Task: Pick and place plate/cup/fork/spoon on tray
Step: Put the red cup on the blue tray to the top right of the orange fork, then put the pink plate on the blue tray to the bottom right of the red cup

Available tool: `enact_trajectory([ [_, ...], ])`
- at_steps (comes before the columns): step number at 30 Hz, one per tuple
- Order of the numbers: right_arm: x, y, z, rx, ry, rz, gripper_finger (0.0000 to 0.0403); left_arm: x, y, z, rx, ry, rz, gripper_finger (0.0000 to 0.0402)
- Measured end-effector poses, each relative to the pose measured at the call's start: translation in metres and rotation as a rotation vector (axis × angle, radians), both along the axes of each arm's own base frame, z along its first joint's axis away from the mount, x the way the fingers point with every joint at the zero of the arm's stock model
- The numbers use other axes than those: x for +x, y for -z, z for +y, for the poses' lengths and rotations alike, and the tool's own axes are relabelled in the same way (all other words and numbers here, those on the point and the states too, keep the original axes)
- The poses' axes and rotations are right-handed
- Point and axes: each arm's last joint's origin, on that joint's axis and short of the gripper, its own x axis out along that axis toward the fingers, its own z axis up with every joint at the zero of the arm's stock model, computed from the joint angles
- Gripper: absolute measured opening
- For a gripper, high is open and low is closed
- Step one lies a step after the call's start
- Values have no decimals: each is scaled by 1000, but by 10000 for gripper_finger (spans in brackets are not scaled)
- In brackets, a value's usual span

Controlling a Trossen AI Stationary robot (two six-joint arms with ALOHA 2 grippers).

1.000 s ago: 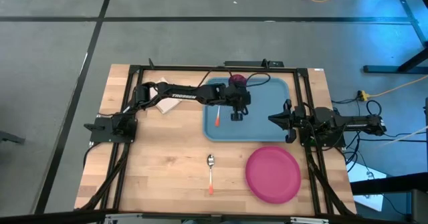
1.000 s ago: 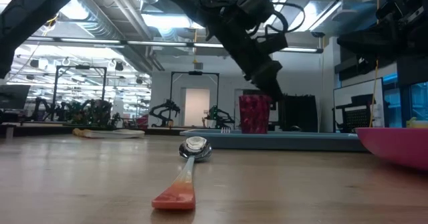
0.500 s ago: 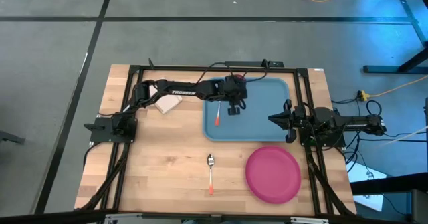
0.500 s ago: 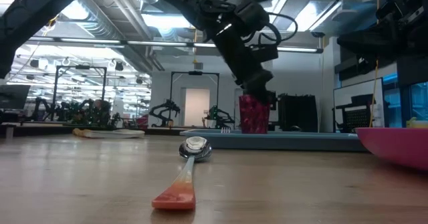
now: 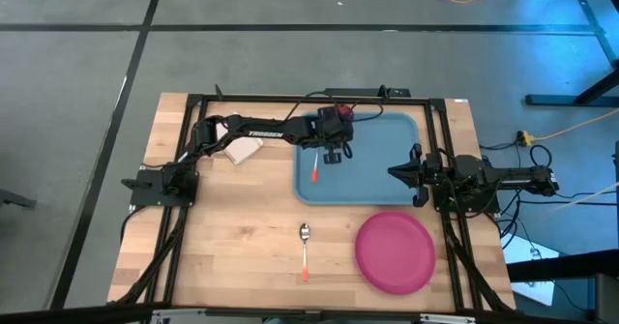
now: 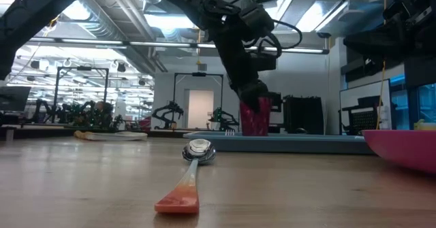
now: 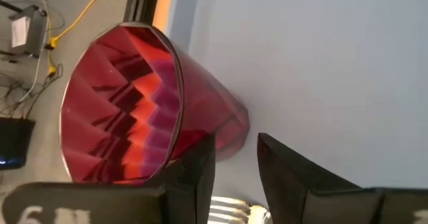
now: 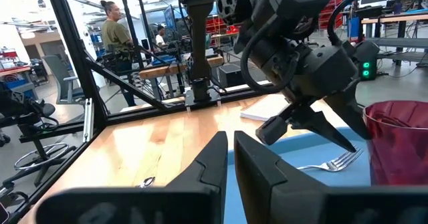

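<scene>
Lettering "TROSSEN" marks the arm whose left tool [image 6: 262, 99] stands open beside the cup [image 6: 253, 117].

One plate [image 5: 394, 251], cup [image 6: 254, 116], fork [image 5: 316, 164], spoon [image 5: 305, 250], tray [image 5: 387, 174] (each single).

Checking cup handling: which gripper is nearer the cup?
Left. The left gripper is right at the cup on the tray; the right gripper waits at the tray's right edge.

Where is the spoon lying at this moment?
In the high view, the spoon lies on the bare wood of the table, outside the tray, left of the plate.
</scene>
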Motion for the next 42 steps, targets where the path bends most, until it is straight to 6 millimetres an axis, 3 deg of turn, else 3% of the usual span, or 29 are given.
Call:
enact_trajectory([
  [7,0,0,0,0,0,0,33,-1,1,-4,-36,-11,3,104],
  [10,0,0,0,0,0,0,33,-1,-8,-21,-95,47,-19,104],
  [13,0,0,0,0,0,0,33,-5,-32,-45,-101,114,-35,104],
  [20,0,-4,0,-2,0,-42,33,-52,-66,-75,-64,143,261,104],
  [24,-3,-19,2,-21,-55,-201,33,-72,-69,-77,-128,47,375,104],
  [29,-12,-57,7,-116,-228,-342,33,-87,-68,-76,-127,-35,488,104],
  [35,-11,-94,6,-89,-200,-164,33,-112,-72,-78,-104,-170,639,104],
  [42,8,-105,6,110,-188,280,33,-166,-78,-88,-100,-234,503,104],
])
